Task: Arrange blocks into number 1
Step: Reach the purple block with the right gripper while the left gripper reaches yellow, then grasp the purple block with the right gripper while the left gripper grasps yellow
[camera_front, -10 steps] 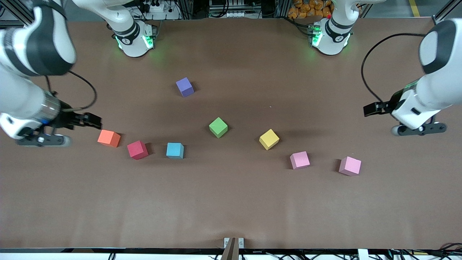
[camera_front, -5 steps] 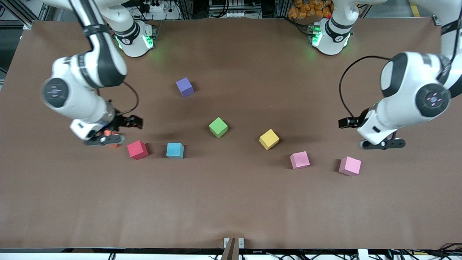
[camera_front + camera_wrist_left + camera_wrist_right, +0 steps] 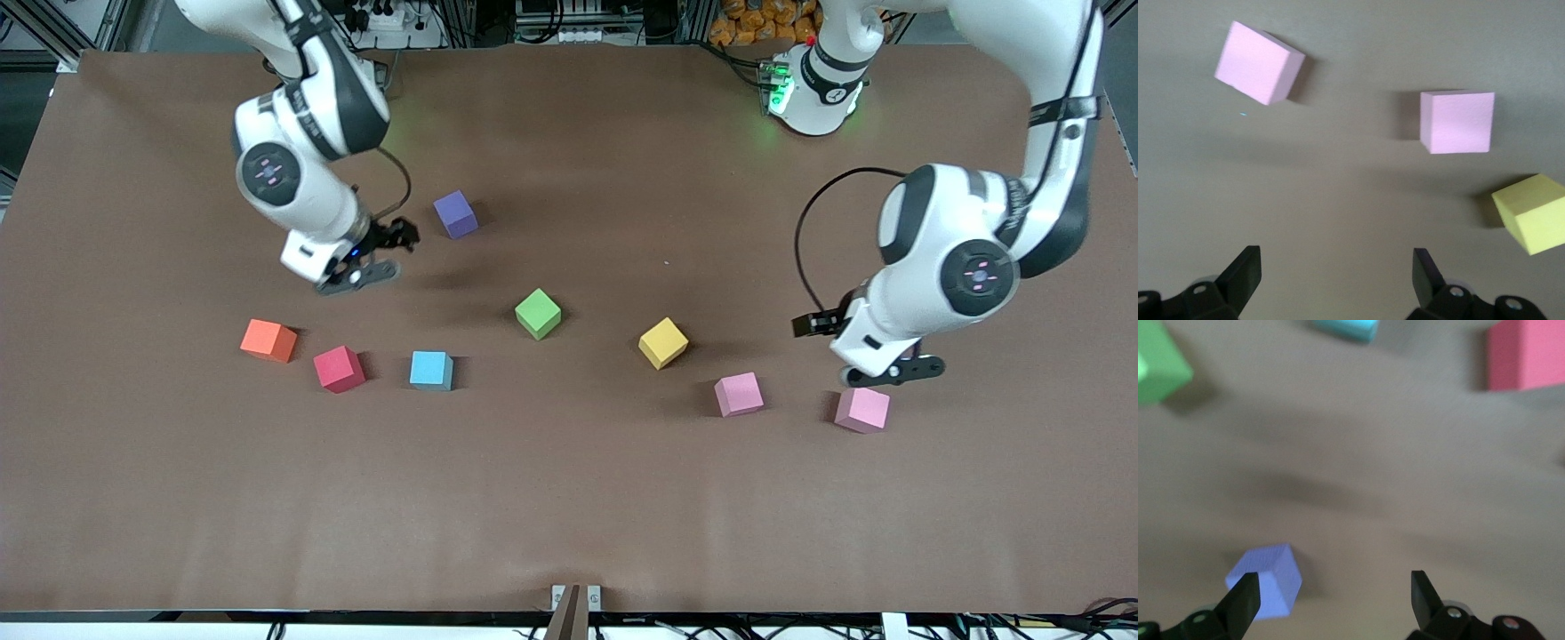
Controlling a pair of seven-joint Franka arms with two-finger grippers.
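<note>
Small matte cubes scatter across the middle of the frame: purple cube (image 3: 455, 214) upper centre, green cube (image 3: 538, 313) and yellow cube (image 3: 663, 342) central. The brown table (image 3: 569, 507) lies open across the lower frame.

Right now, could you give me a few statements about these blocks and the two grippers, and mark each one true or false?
1. There are two pink blocks on the table. True.
2. The right gripper holds the purple block. False: it is open and empty, up over the table beside that block.
3. The red block lies between the orange block and the blue block. True.
4. The green block is stacked on the yellow block. False: both lie apart on the table.
5. The left gripper is shut on a pink block. False: it is open, up by the pink block toward the left arm's end.
</note>
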